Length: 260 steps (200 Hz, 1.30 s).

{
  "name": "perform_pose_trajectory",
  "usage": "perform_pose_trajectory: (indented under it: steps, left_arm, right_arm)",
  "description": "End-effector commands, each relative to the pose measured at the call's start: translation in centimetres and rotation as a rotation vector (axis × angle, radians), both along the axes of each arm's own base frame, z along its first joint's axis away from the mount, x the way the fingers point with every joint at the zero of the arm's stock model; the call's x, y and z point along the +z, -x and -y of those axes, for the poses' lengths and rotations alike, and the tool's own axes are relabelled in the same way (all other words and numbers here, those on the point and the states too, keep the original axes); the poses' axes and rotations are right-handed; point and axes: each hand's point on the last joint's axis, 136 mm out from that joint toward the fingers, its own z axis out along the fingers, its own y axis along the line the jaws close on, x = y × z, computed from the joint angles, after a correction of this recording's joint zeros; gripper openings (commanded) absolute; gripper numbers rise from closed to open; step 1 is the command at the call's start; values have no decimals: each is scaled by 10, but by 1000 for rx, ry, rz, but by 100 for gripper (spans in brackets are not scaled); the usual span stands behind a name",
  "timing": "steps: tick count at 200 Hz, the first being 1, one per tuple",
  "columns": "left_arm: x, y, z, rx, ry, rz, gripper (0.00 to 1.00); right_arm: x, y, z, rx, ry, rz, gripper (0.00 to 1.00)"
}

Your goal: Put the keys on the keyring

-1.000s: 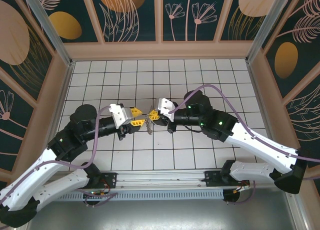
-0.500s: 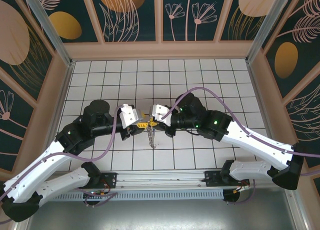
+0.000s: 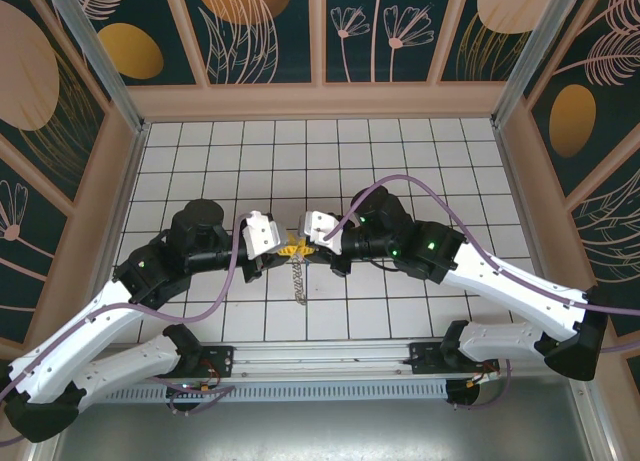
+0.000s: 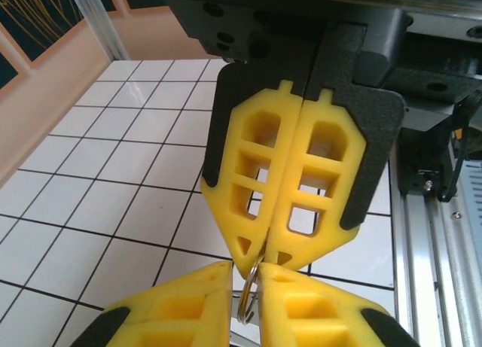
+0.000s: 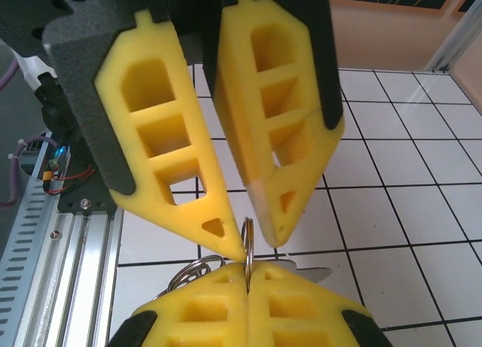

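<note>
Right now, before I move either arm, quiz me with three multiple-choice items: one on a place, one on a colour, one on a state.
1. Where does the chain hang?
A. below the ring, over the middle of the table
B. against the far wall
C. on the rail at the near edge

2. What colour are the fingers?
A. blue
B. yellow
C. red

3. How is the right pincer?
A. wide open
B. shut on nothing
C. shut on the ring

Key:
1 A: the top view shows it dangling over the centre tiles.
2 B: both wrist views show yellow fingers.
3 C: its fingers press together with the ring caught at their tips.
</note>
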Motion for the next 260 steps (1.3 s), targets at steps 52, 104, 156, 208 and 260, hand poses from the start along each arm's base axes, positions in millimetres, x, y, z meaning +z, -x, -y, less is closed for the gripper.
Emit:
perform_pose_trajectory:
  steps: [52, 104, 156, 208, 260]
  left_arm:
    - [27, 11, -1, -31, 154, 80, 0]
    - [47, 23, -2, -67, 305, 120, 0]
    - [50, 24, 2, -94, 335, 119, 0]
    - [54, 26, 2, -101, 351, 119, 0]
    - [55, 27, 1, -101, 356, 122, 0]
  right_arm:
    - [34, 14, -2, 50, -126, 40, 3]
    - [28, 13, 2, 27, -130, 30, 20]
    - [23, 9, 4, 5, -122, 32, 18]
    - [21, 8, 7, -2, -129, 35, 20]
    - [32, 9, 13, -9, -177, 43, 13]
